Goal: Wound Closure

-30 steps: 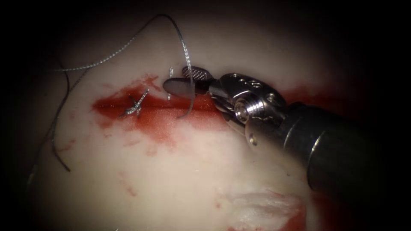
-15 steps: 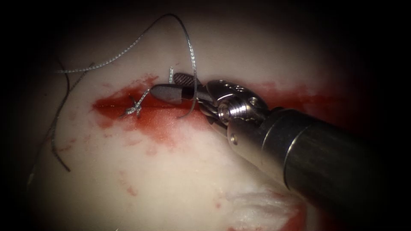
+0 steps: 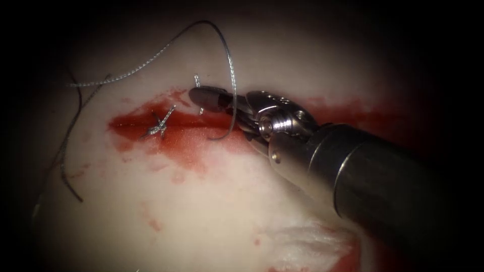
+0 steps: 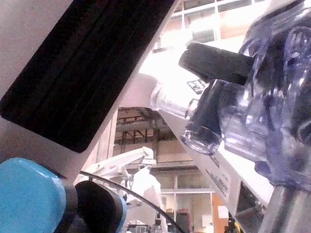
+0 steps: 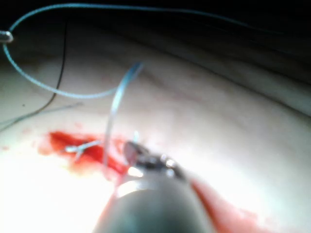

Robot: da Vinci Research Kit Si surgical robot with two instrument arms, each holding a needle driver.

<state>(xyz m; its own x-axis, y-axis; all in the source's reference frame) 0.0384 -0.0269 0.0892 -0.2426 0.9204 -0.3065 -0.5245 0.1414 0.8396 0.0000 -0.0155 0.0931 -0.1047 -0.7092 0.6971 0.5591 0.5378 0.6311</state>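
Observation:
The right tool [image 3: 207,97] reaches in from the right over the red cut [image 3: 186,123] in the tissue [image 3: 201,211]. Its jaws look shut on the thread, where a short upright end [image 3: 197,80] crosses them. The long silver thread [image 3: 229,60] arcs from the far left, over the jaws and down into the cut. A tied knot [image 3: 159,124] sits on the cut's left part. A thin dark curve [image 3: 62,163], a loose strand of thread, lies on the tissue left of the cut, held by nothing. The right wrist view shows the tool [image 5: 138,158], the thread [image 5: 114,104] and the knot [image 5: 80,147].
Red fluid [image 3: 184,146] pools along and below the cut. A pale frayed patch of tissue [image 3: 307,242] lies at the near edge. The right tool's thick shaft [image 3: 383,191] covers the cut's right part.
The right tool's jaws stood open a second ago; they slid left over the cut and closed around the short thread end. The long thread's loop shifted slightly right.

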